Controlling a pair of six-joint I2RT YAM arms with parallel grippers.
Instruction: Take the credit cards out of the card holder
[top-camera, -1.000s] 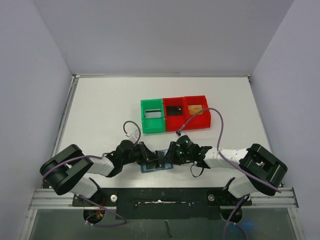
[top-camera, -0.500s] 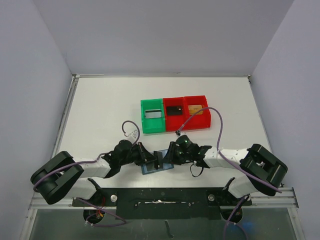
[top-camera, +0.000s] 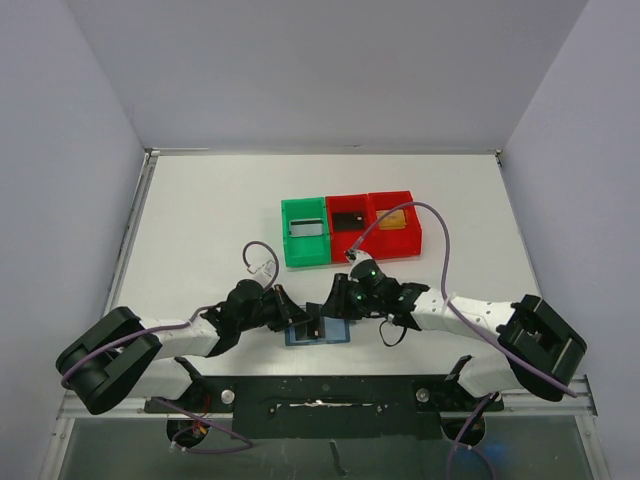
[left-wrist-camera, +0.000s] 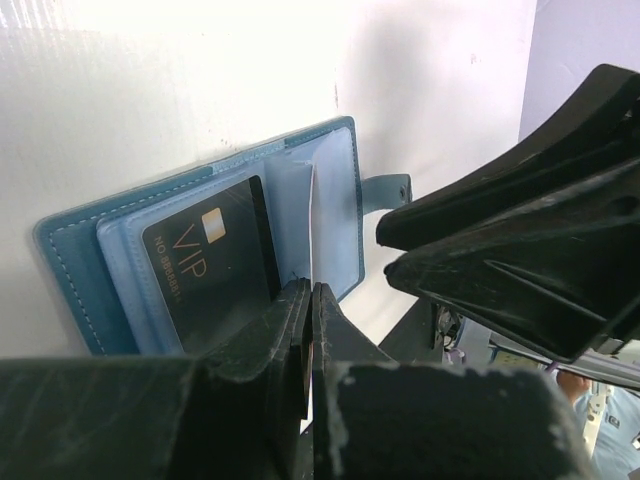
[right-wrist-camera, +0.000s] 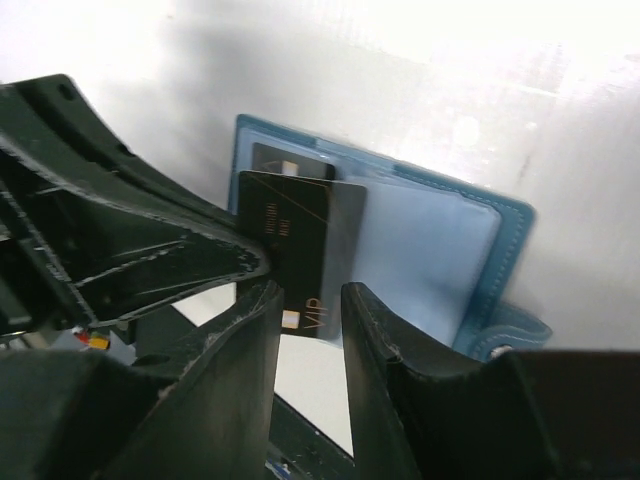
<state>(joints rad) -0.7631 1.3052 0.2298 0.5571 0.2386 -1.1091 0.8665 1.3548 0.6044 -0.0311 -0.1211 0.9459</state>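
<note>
The card holder (top-camera: 336, 336) is a light-blue wallet lying open near the table's front edge. In the left wrist view the card holder (left-wrist-camera: 340, 190) shows a dark grey VIP card (left-wrist-camera: 210, 270) on its left panel. My left gripper (left-wrist-camera: 311, 290) is shut on a thin upright card in the holder. In the right wrist view, one dark card (right-wrist-camera: 300, 235) sticks out of the holder (right-wrist-camera: 430, 250), and a second card (right-wrist-camera: 290, 160) stays in a pocket behind. My right gripper (right-wrist-camera: 308, 300) is open, its fingers either side of the card's near end.
A green bin (top-camera: 306, 232) and two red bins (top-camera: 348, 225) (top-camera: 394, 222) stand in a row behind the wallet, each with a card inside. Both grippers (top-camera: 298, 322) (top-camera: 334, 305) crowd over the wallet, close together. Purple cables loop off both arms.
My right gripper has drawn back a little from the wallet toward the bins, and its arm has swung. The left arm's elbow has shifted; its gripper stays at the wallet.
</note>
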